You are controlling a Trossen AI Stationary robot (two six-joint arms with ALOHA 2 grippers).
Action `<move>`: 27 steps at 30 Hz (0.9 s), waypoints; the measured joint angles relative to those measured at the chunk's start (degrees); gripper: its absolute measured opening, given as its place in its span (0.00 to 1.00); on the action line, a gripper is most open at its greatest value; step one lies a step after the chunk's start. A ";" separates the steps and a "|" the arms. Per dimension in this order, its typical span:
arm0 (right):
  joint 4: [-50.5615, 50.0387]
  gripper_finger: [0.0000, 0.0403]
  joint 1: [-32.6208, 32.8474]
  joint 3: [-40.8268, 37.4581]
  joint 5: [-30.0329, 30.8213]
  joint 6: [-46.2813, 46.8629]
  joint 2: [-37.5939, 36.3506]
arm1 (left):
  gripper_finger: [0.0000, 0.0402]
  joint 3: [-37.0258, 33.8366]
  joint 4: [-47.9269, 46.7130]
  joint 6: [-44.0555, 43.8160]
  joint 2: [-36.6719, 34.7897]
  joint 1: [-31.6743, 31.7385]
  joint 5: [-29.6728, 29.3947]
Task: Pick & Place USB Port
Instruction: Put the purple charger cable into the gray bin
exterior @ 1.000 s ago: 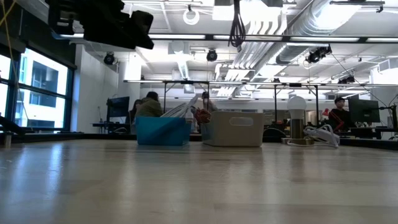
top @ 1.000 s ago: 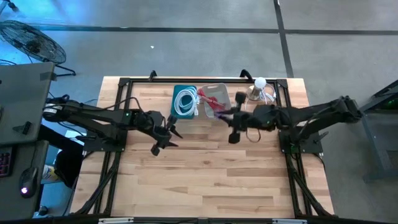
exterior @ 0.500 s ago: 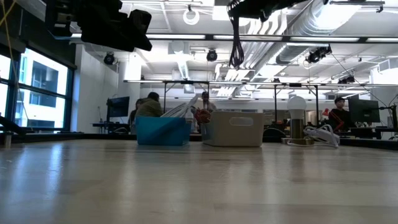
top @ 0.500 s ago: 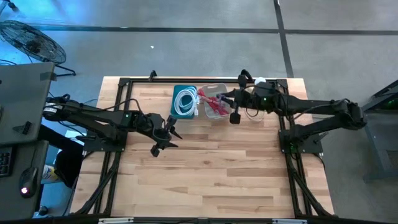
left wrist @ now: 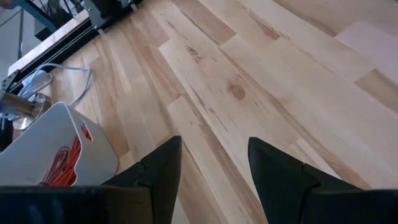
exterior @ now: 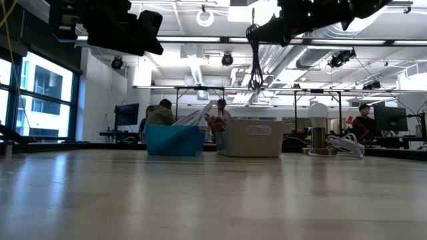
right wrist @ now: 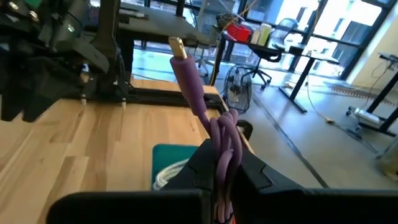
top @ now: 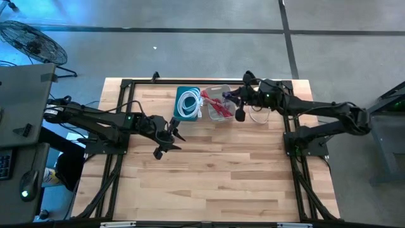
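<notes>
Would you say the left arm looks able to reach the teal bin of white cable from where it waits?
Probably yes: the left gripper, open and empty, hangs just in front of the teal bin, with only bare wooden table between them.

Dark cable [exterior: 255, 57] dangling from raised right gripper [exterior: 267, 30], above white bin beside blue bin, wooden table [exterior: 200, 200]

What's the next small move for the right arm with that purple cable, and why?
Probably lower it and open. The right gripper is shut on the purple cable, raised beside the white bin holding red cables, and the cable hangs well above the table. Left gripper waits open.
</notes>
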 joint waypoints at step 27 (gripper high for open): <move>16.78 0.03 -4.76 -7.22 -7.30 5.72 14.08 | 0.45 0.07 0.06 -0.20 0.01 0.00 -0.80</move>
